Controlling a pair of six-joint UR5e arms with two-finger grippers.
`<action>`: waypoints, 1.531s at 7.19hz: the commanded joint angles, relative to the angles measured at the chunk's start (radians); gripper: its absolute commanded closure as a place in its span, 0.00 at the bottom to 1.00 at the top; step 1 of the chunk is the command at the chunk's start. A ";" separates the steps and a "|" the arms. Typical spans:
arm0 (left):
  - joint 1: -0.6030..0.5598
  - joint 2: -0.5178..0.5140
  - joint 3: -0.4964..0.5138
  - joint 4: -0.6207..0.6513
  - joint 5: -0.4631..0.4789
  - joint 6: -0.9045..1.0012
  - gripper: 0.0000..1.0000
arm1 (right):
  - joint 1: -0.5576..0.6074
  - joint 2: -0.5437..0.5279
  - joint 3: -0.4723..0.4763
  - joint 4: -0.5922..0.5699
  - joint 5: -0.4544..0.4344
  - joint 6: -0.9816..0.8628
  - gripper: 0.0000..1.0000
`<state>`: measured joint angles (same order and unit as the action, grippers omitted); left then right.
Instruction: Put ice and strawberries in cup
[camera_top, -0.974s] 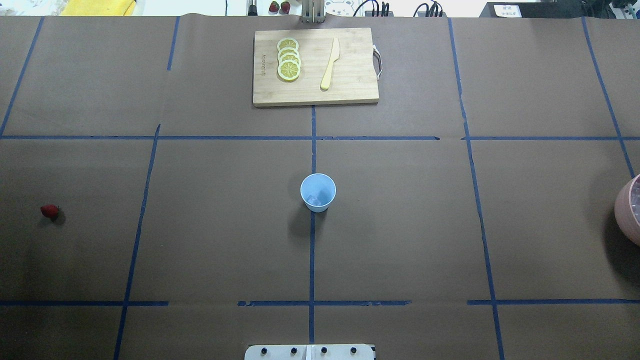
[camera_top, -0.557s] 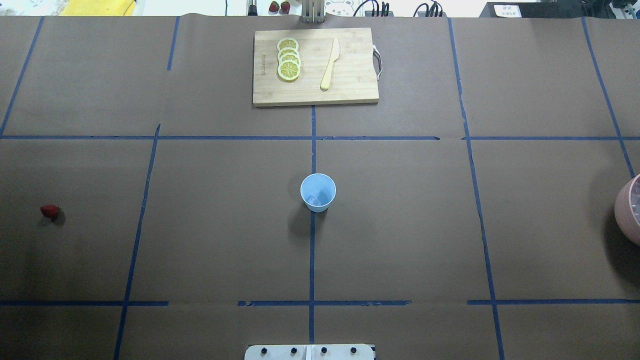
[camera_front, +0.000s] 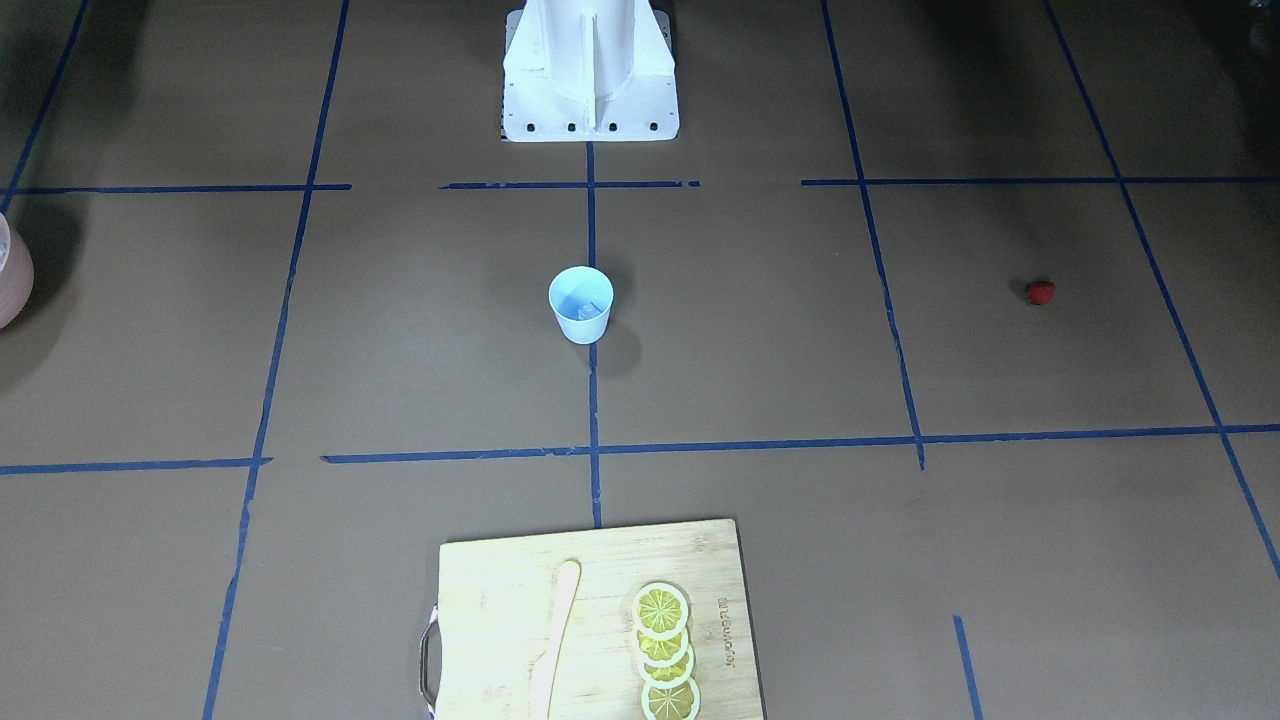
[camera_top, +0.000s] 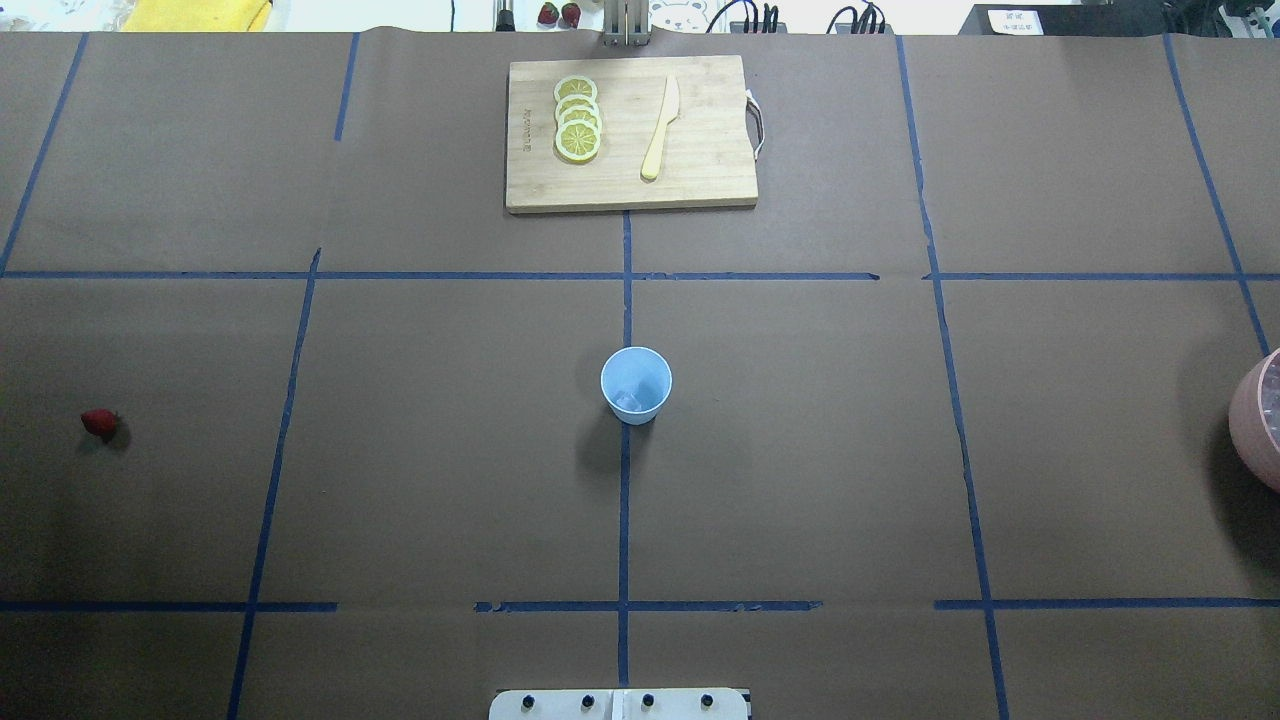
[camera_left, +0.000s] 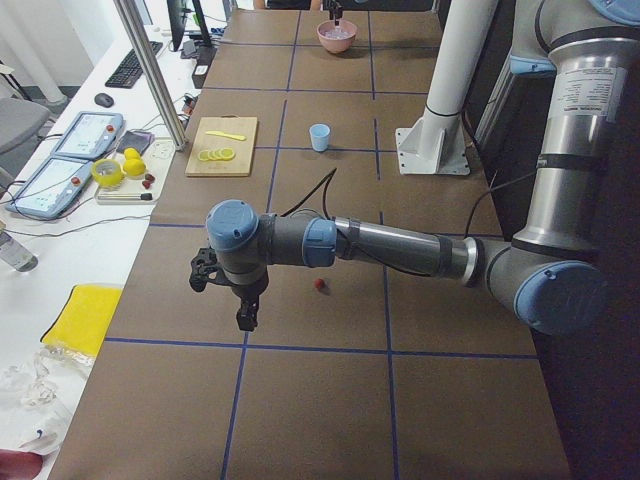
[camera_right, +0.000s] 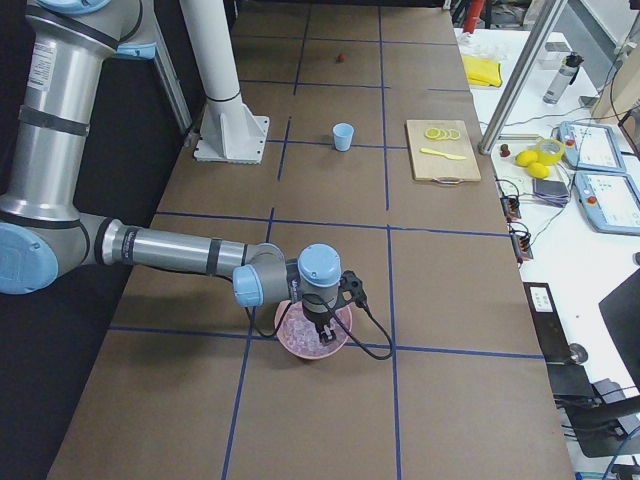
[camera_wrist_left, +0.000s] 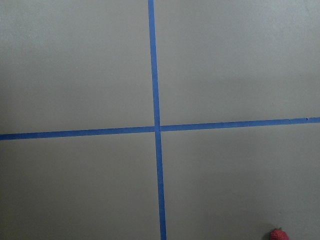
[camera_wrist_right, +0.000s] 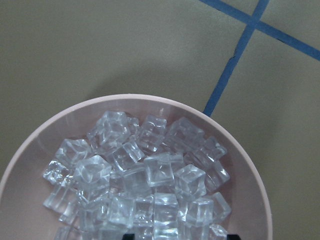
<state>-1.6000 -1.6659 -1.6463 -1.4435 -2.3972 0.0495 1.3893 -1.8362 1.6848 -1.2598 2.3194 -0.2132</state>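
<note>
The left arm has its upper section upright and bends at a low elbow. From there the forearm stretches nearly level, out over the surface. Its wrist turns downward, so the left pincer points at the surface and hangs over it. Whether its jaws are apart or together cannot be told.

The right arm is posed much alike, with an upright upper section, a low elbow and a forearm lying level and extended. Its wrist bends down and the right pincer points straight down, held low. Its jaws are partly open.
</note>
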 joint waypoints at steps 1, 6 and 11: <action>0.000 0.000 -0.003 0.000 0.001 -0.003 0.00 | -0.018 0.005 -0.011 0.002 -0.002 0.000 0.33; -0.001 0.000 -0.006 0.002 0.000 -0.003 0.00 | -0.026 0.005 -0.025 0.002 -0.003 -0.002 0.40; -0.002 0.000 -0.007 0.000 0.000 -0.003 0.00 | -0.041 0.002 -0.042 0.007 -0.003 -0.003 0.40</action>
<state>-1.6015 -1.6659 -1.6536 -1.4434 -2.3971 0.0461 1.3501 -1.8338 1.6445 -1.2541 2.3163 -0.2158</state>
